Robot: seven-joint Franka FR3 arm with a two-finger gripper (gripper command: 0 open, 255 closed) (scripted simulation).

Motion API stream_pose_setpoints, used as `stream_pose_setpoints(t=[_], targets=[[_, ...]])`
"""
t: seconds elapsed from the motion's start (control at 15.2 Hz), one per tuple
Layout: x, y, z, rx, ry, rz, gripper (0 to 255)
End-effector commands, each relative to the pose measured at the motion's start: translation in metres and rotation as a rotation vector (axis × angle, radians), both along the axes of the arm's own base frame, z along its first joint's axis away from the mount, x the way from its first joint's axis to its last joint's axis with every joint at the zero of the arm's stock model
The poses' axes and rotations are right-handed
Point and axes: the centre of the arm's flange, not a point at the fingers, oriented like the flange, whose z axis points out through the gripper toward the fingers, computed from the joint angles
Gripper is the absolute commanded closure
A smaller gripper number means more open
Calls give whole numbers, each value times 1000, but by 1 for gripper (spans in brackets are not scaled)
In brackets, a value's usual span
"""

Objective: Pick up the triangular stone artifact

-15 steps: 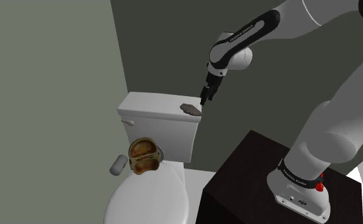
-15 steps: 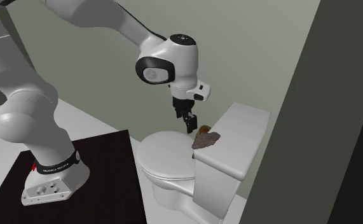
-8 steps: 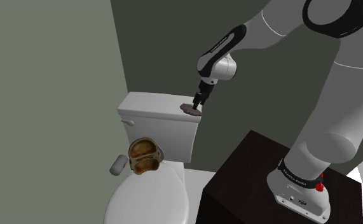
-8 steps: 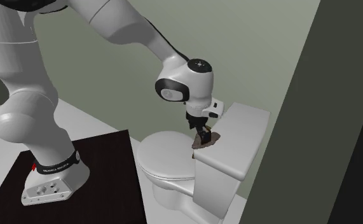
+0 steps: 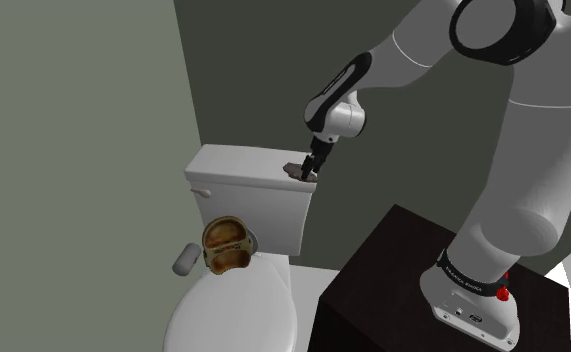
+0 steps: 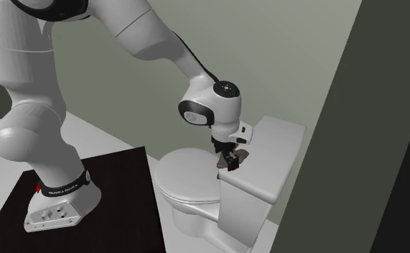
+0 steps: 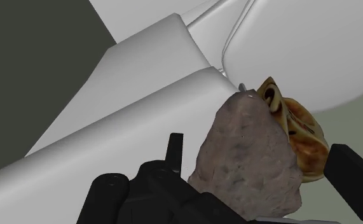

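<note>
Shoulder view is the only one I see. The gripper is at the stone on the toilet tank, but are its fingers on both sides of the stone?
Observer: Yes. In the wrist view the stone sits between the two fingers of the gripper.
Operator: Do they clasp it?
Observer: No. They stand apart, and a gap shows on each side of the stone.
Operator: Is the stone near the lid's edge?
Observer: In the second exterior view it lies right at the edge of the tank lid, on the side toward the toilet bowl.
</note>
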Motion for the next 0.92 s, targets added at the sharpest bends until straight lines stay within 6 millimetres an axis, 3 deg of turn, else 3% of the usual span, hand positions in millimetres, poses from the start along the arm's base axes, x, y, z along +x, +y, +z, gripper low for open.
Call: stream_pose_setpoints(t=[0.0,0.59,0.86], targets=[[0,0,-2,0,0,0,255],[0,0,-3,0,0,0,255],[0,0,18,0,0,0,255]])
